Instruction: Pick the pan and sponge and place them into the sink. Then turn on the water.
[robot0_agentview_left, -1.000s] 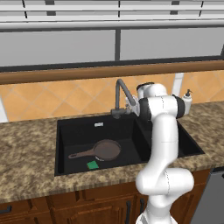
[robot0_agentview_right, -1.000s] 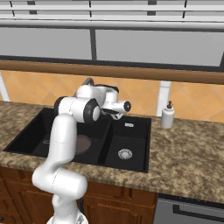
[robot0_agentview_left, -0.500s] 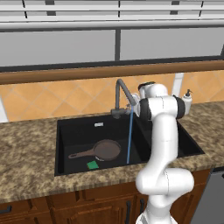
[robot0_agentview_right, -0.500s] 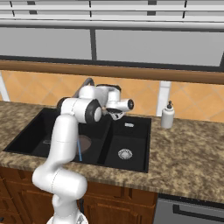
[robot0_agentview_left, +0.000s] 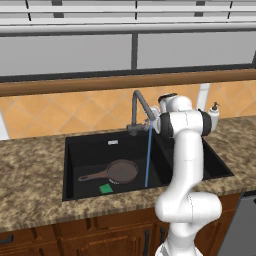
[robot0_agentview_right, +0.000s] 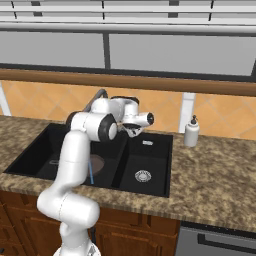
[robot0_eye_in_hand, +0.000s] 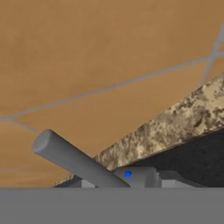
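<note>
The tool (robot0_agentview_right: 133, 131) was open around the faucet lever, presumably so it could be pushed. The pan (robot0_agentview_left: 122, 171) and sponge (robot0_agentview_left: 105, 188) lay side by side in the sink (robot0_agentview_left: 75, 150)'s large basin, and water (robot0_agentview_left: 148, 155) was running beside them.

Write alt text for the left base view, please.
A thin blue stream of water runs from the faucet into a black sink holding a pan and green sponge, while a white robot arm stands alongside.
</note>
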